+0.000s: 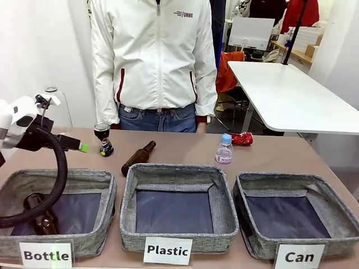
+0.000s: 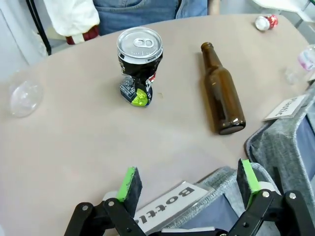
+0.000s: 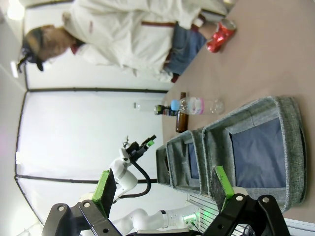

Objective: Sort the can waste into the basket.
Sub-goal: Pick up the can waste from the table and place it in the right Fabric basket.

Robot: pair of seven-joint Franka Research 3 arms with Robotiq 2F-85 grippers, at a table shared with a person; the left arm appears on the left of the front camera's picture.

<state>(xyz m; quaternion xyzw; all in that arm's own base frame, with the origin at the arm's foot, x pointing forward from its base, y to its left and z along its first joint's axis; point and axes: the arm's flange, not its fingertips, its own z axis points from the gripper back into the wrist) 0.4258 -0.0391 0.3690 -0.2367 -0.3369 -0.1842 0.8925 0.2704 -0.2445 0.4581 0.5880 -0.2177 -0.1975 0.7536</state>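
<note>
On tabletop [image 1: 280, 154], lying at 1 o'clock by far edge, room around: red can [image 1: 242, 138]; standing at 11 o'clock: dark can [image 1: 103, 140]. Sitting empty at 5 o'clock: Can basket [image 1: 280, 178]. Hovering spread apart: left gripper [image 2: 188, 181], right gripper [image 3: 162, 188]

This looks like a robotics lab: a white robot arm [image 1: 17, 120] stands at a brown table [image 1: 185, 148] with card-labelled grey baskets [image 1: 178, 170] along its near edge, white screen walls [image 1: 39, 50] beside it, and a white worktable [image 1: 291, 95] and monitor [image 1: 251, 32] behind.
</note>
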